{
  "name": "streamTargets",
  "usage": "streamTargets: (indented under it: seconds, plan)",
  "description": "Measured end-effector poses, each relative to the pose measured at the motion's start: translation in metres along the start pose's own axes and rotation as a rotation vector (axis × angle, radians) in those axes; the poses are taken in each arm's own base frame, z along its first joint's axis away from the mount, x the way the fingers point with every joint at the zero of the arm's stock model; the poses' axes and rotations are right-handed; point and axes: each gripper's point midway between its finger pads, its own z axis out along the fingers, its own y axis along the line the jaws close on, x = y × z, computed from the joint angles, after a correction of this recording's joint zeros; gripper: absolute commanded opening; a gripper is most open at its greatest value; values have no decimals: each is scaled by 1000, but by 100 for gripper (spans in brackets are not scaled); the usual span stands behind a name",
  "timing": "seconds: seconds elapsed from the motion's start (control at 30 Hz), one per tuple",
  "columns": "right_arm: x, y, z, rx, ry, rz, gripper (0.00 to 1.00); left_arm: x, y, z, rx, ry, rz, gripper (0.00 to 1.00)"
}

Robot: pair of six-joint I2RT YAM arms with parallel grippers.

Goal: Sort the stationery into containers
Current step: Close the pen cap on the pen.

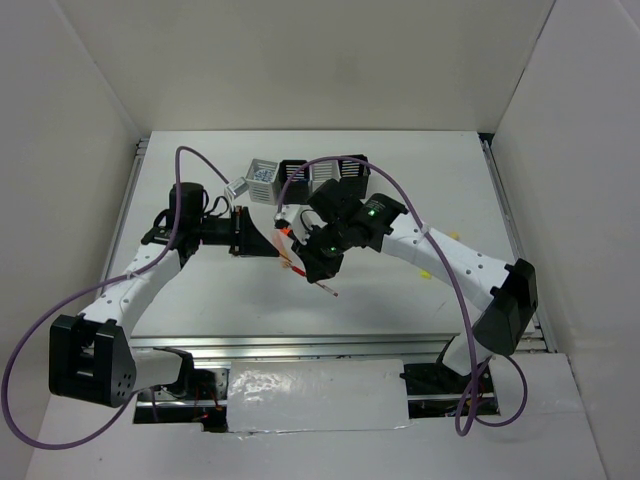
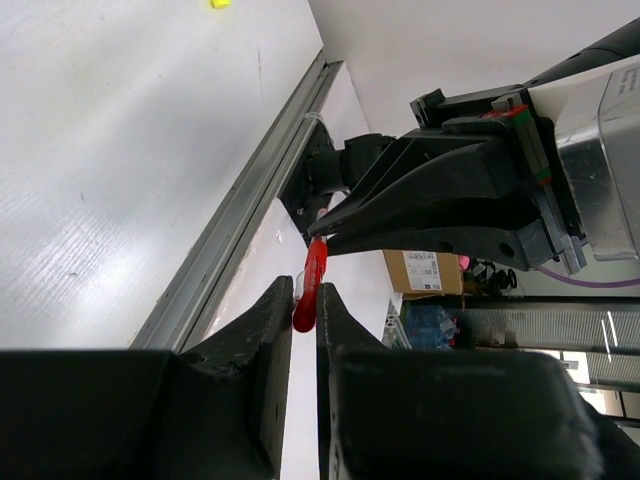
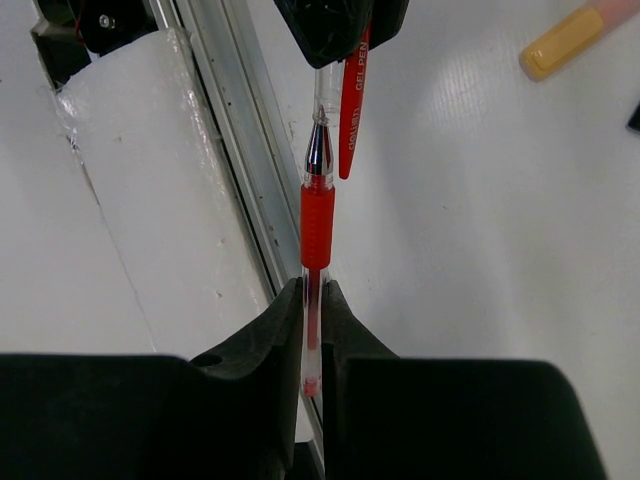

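near edge: ribbed aluminium rail (image 1: pixel 300 345) along the front of the surface (image 1: pixel 230 300); both arm bases sit just below it, with smooth round purple cables (image 1: pixel 25 370) looping off them
arms: white jointed shells with black blocky housings, reaching in from left and right to meet over the middle of the surface
surface: white, flat, with a fine lined grain and a dull sheen in the wrist views
left claw (image 2: pixel 305 292): matte black wedge-shaped fingers pressed almost together, pinching the cap end of the thin red pen (image 3: pixel 316 225)
right claw (image 3: pixel 313 292): same black wedges with only a narrow slot between them, pinching the tail of the pen's clear barrel, red ink tube visible inside
thin red pen: spans between the two claws over the middle of the surface, one end in each; slim round body, red rubbery grip sleeve, polished silver cone above it, then a clear tube running into the left claw; a flat red clip lettered GEL PEN lies alongside that tube
peach marker (image 3: pixel 575 30): lies flat on the surface, well apart from the pen; blunt cylinder with a mustard-yellow end and a peach barrel cut off by the frame edge
containers (image 1: pixel 264 182): beyond the claws toward the far side – four small square cups joined in a row, slatted walls, alternating light grey and black, the leftmost light grey
walls (image 1: pixel 330 60): plain matte white panels closing in the surface on three sides
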Motion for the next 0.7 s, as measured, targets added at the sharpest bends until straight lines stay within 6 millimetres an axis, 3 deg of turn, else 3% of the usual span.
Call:
streamTargets:
  seconds: [0.7]
  plan:
    - [-1, -3, -2, -6, -10, 29, 0, -2, 0, 0, -2, -7, 6, 0]
